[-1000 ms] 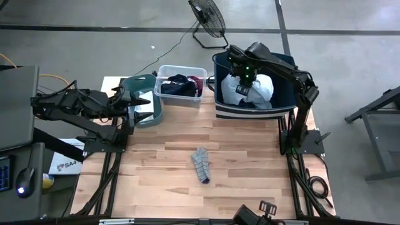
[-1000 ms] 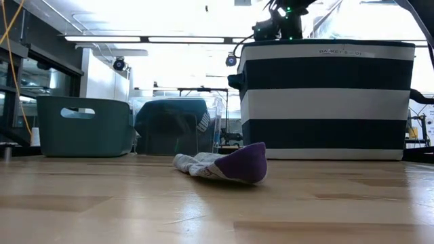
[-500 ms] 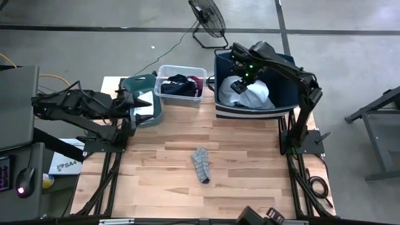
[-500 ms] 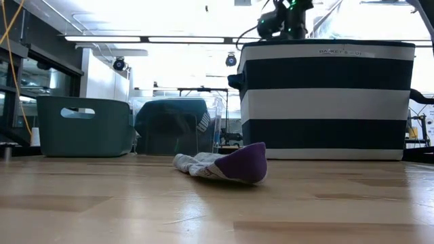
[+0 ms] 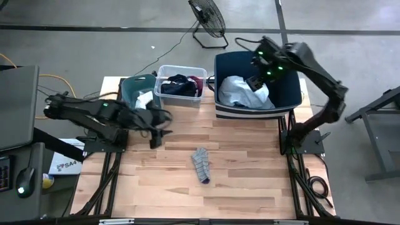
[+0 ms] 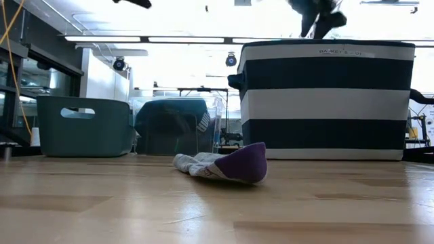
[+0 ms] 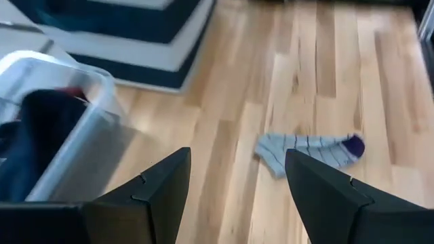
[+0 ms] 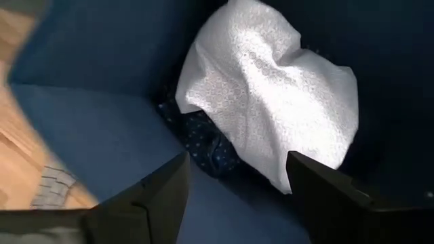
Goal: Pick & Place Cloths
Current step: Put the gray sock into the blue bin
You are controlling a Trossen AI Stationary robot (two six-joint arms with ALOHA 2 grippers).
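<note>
Pale wood of the table (image 5: 244, 162) is carrying a grey striped sock (image 5: 201, 165) with a purple toe, lying alone near the middle and well apart from both arms. The left gripper (image 5: 157, 130) is now reaching out over the table in front of the clear bin (image 5: 181, 87), where a second ago it was hanging by the teal bin (image 5: 134, 94); its fingers are spread wide with nothing between them. The right gripper (image 5: 257, 72) is lifting up above the striped navy basket (image 5: 284, 100), higher than before, fingers apart and empty. The large pale-blue cloth (image 5: 247, 92) is lying inside that basket, over a dotted navy cloth (image 8: 203, 139).
</note>
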